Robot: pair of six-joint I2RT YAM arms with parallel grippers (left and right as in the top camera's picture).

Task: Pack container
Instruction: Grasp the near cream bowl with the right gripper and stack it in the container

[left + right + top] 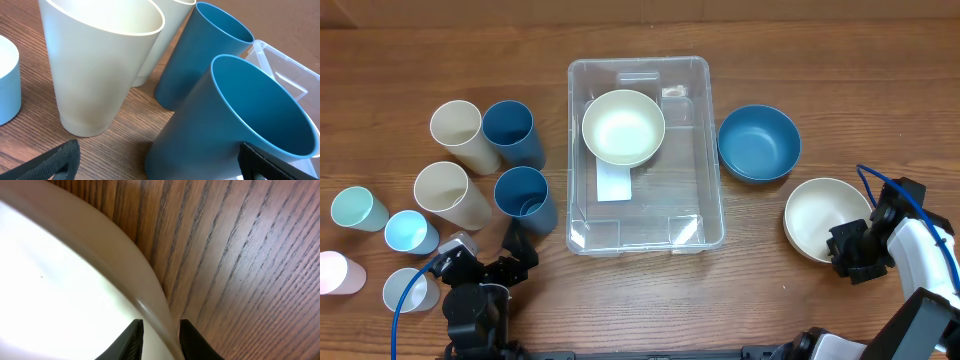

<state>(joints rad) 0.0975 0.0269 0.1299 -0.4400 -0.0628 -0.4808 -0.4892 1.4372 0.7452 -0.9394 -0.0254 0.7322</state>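
The container (715,150) is a large clear bin at the table's middle, with a cream bowl (623,127) inside it at the back. My right gripper (847,255) is at the near edge of a white bowl (823,215) right of the bin. In the right wrist view its fingers (161,340) straddle the bowl's rim (60,280), closing on it. My left gripper (490,255) is open just in front of a dark blue cup (525,195). In the left wrist view that cup (225,115) stands between the wide-spread fingers (160,165).
A blue bowl (758,142) sits right of the bin. Left of the bin stand two cream cups (455,125) (445,190), another dark blue cup (510,130), light blue cups (358,208) (408,232) (405,290) and a pink cup (335,272).
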